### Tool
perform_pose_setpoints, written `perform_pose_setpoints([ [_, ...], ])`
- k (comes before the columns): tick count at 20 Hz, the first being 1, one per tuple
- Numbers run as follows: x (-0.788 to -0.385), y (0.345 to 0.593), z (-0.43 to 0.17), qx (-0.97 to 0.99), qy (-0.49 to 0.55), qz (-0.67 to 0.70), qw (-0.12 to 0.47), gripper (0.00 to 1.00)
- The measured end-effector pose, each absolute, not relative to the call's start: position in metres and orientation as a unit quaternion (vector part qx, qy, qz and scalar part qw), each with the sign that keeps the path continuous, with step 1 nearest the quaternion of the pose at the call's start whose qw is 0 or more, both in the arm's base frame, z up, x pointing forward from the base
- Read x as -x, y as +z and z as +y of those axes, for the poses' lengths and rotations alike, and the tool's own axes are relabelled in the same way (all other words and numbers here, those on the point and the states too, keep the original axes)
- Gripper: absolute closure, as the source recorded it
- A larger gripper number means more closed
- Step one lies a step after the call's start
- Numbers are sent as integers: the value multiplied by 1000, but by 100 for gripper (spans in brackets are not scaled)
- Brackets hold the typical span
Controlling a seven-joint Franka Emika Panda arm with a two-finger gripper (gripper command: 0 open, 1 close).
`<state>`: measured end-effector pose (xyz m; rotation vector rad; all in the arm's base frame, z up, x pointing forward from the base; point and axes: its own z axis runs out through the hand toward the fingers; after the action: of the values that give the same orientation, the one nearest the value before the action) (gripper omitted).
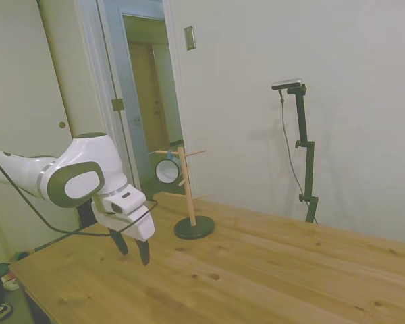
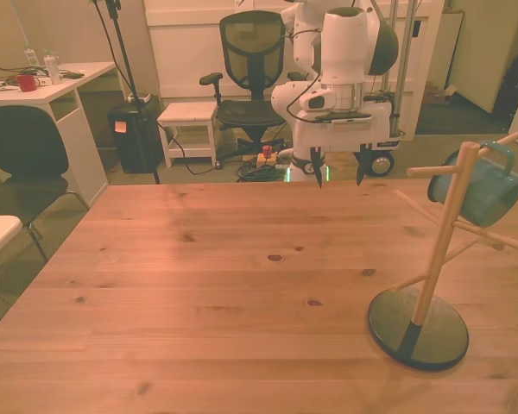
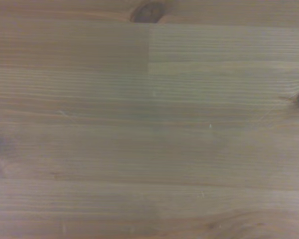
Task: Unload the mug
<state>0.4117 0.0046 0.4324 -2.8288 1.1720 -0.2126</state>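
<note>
The light-blue mug (image 1: 168, 170) (image 2: 486, 185) hangs by its loop handle on an upper peg of a wooden mug tree (image 1: 187, 192) (image 2: 440, 250) with a dark round base. Its white inside faces the side camera. My gripper (image 1: 133, 248) (image 2: 337, 166) hovers just above the table near its robot-side edge, well away from the tree, open with nothing between its dark fingers. The wrist view shows only bare wood planks (image 3: 149, 129).
The mug tree's pegs stick out on several sides. In the front view, an office chair (image 2: 250, 65), a stool (image 2: 190, 121) and a white desk (image 2: 43, 95) stand beyond the table (image 2: 198, 293). A doorway (image 1: 152, 101) lies behind the tree in the side view.
</note>
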Motion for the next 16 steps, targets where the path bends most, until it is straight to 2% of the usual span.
perform_pose_setpoints([
  [5, -419, 442, 8, 920, -98, 376, 43, 0],
  [9, -448, 468, 27, 913, -153, 374, 58, 0],
  [14, -506, 510, 72, 918, -186, 342, 77, 0],
  [16, -508, 511, 72, 919, -188, 339, 75, 0],
])
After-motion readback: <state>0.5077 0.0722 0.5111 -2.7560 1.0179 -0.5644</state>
